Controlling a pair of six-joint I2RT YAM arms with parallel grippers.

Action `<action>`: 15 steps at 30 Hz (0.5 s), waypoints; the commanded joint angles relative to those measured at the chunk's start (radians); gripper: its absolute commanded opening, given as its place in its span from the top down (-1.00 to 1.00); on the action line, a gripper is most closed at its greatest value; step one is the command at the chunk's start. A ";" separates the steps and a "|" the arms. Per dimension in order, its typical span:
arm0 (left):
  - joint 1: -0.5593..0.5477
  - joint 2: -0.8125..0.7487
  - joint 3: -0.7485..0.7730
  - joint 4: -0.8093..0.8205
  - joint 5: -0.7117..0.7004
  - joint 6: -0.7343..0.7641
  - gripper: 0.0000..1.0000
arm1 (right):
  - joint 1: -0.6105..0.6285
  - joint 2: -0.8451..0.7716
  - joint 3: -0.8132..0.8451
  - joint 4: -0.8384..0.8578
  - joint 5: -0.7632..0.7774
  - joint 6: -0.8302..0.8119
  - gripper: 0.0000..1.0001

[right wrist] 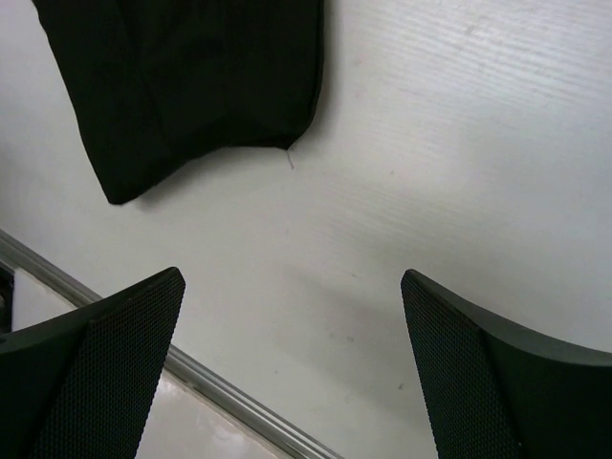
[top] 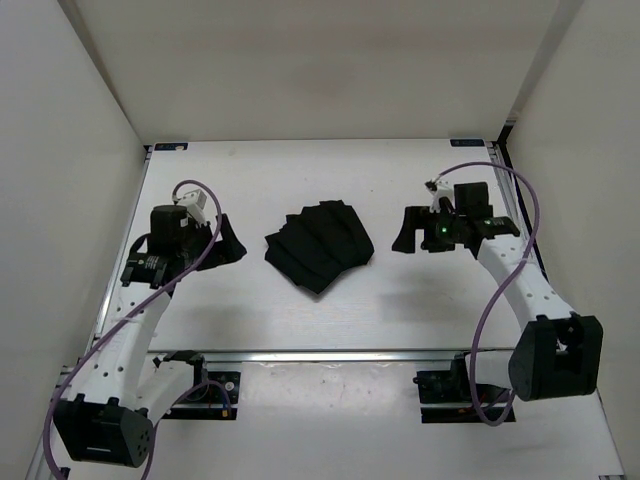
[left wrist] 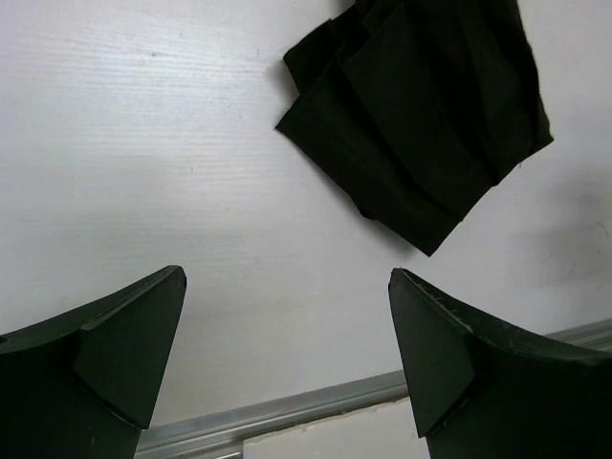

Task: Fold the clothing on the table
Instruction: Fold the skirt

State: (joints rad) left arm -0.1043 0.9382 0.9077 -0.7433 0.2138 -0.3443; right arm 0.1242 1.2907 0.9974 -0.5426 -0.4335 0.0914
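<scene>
Clothing (top: 318, 247): black fabric, lying free on the table (top: 330, 180) between the two grippers, touched by neither.
Left gripper (top: 228, 245): jaws spread wide with nothing between them; its wrist view shows only bare white tabletop in the gap.
Right gripper (top: 408, 232): jaws also spread wide and empty, with bare tabletop between the meshed finger pads (right wrist: 115, 363).
Gripper positions: the left one sits just left of the garment and the right one just right of it, each pointing inward and each apart from the fabric.
Clothing shape: gathered into a compact, roughly diamond bundle of overlapping layers, one corner pointing to the near edge, with stepped folds along its left side.
Clothing edge: in the right wrist view a short loose thread (right wrist: 291, 158) sticks out from the hem.
Clothing place: about midway across the table, a little nearer the near rail (top: 340, 355) than the far edge.
Table: white, flat, with metal rails along its sides.
Surround: white walls (top: 300, 60) on the left, right and far sides.
</scene>
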 commanded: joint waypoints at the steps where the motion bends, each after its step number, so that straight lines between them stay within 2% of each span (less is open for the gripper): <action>1: -0.003 -0.021 -0.030 -0.030 -0.011 0.016 -0.97 | 0.064 -0.074 -0.040 0.014 0.084 -0.058 -0.98; 7: 0.011 -0.078 -0.046 -0.054 -0.017 0.013 -0.98 | 0.080 -0.149 -0.121 0.013 0.101 -0.065 -0.99; 15: 0.023 -0.105 -0.090 -0.048 0.013 -0.013 -0.98 | 0.092 -0.160 -0.126 0.035 0.110 -0.082 -0.98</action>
State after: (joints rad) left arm -0.0875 0.8486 0.8364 -0.7944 0.2119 -0.3435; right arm 0.1997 1.1511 0.8726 -0.5465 -0.3386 0.0364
